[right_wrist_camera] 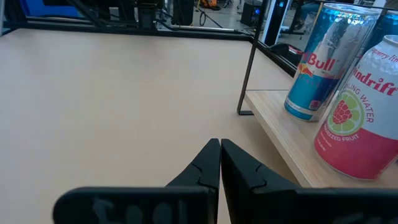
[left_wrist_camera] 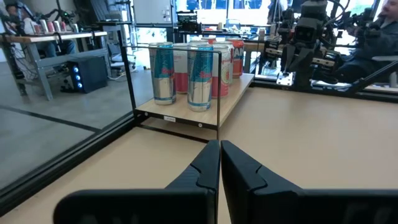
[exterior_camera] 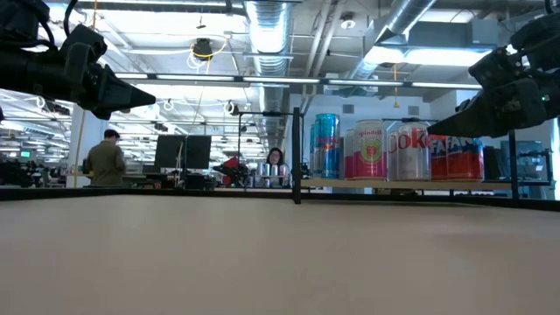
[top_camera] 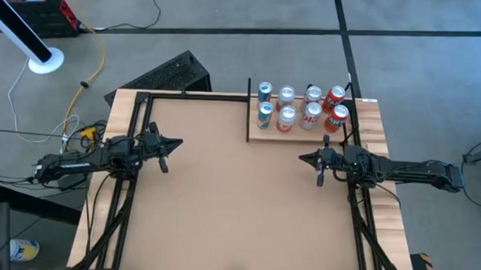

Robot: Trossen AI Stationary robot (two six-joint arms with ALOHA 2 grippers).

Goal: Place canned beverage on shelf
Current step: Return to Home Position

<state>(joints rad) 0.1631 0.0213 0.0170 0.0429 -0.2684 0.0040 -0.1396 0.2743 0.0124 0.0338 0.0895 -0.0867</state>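
Your right gripper (right_wrist_camera: 219, 144): fingers pressed together, empty, near shelf (right_wrist_camera: 273, 121).
Your left gripper (left_wrist_camera: 219, 144): fingers pressed together, empty, opposite side.
Cans (top_camera: 287, 116): eight, upright on shelf.

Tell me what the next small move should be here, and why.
Probably retract both arms to rest. Eight cans stand in two rows on the shelf, and the left gripper and right gripper are shut, holding nothing, apart from the shelf.

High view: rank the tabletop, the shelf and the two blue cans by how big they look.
1. tabletop
2. shelf
3. back blue can and front blue can: they look alike, so no ranking between them.
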